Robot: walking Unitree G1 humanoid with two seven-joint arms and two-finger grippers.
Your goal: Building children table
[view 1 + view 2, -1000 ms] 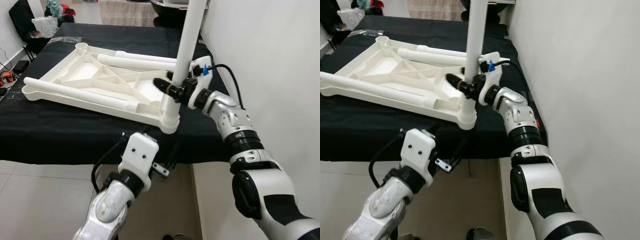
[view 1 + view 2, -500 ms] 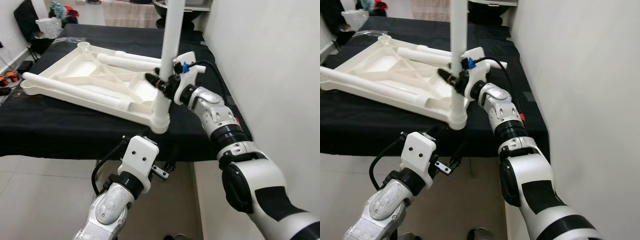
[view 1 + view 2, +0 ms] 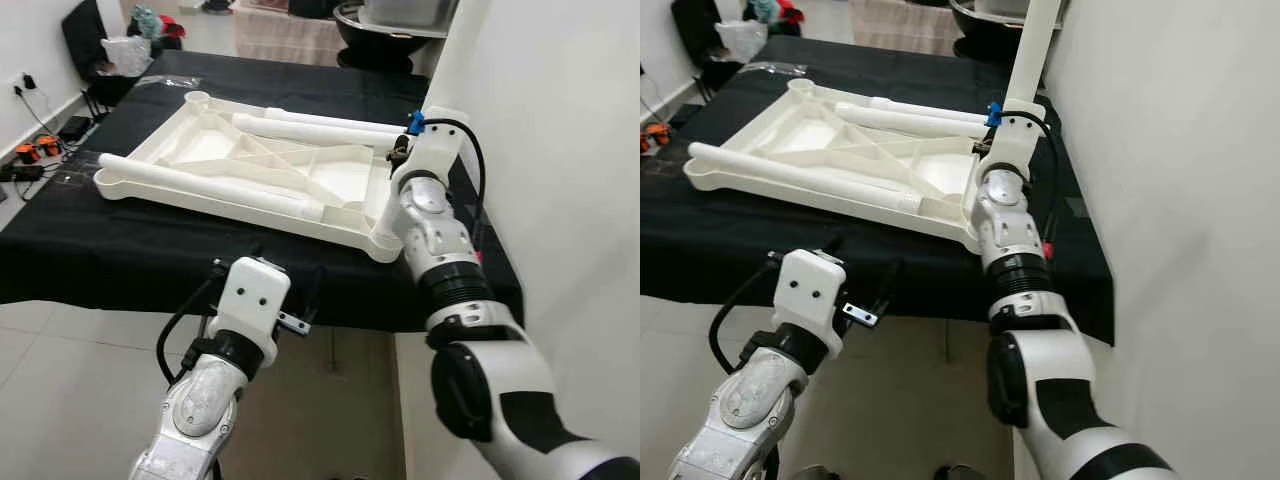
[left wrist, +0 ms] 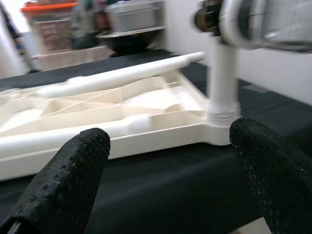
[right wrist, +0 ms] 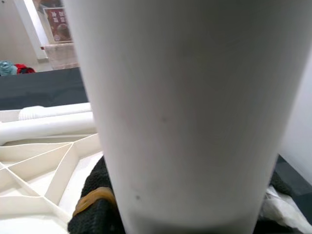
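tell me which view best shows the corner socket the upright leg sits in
The left wrist view: the upright leg meets the corner socket of the tabletop unobstructed. In the eye views the right arm covers it; the right wrist view sees just the leg up close.

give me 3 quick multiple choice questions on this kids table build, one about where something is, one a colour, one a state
1. Where does the upright white leg stand?
A. at the near right corner of the upturned tabletop
B. at the far left corner
C. on the floor

2. What colour is the cloth under the tabletop?
A. white
B. black
C. red

3. How is the left claw?
A. shut on a leg
B. open, holding nothing
C. shut on a screw

Answers:
1. A, the leg rises from the corner socket nearest the right claw.
2. B, black cloth covers the work surface.
3. B, the left wrist view shows its fingers wide apart with nothing between, low in front of the surface's edge.
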